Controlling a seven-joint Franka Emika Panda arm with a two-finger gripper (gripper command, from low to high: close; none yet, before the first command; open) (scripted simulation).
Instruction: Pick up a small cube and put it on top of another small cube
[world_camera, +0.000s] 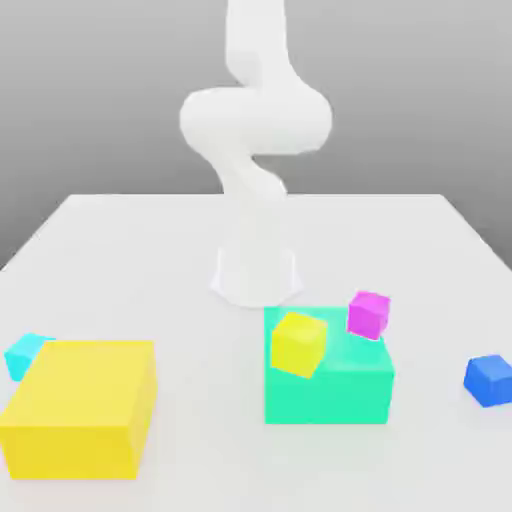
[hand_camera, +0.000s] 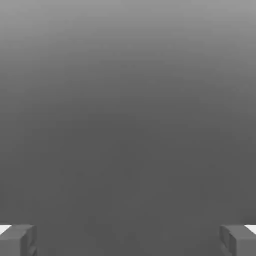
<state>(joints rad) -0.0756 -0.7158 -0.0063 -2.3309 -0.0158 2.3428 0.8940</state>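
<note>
You have the small cyan cube sitting on the white table at the exterior view's far left, tucked just behind the back corner of the large yellow block, which hides part of it. Toward the middle, in front of the arm's white base, stands the large teal-green block; a small yellow cube is tilted at its near top corner, and a small magenta cube, also tilted, is at its far right top edge. Well apart on the exterior view's right lies the darker blue small cube, alone on the tabletop. Every block is a plain, flat-coloured, sharp-edged solid without markings; the table is smooth and matte. In the hand view your gripper has its two grey, blocky fingertips spread wide apart with nothing between them, only an even grey backdrop beyond.
</note>
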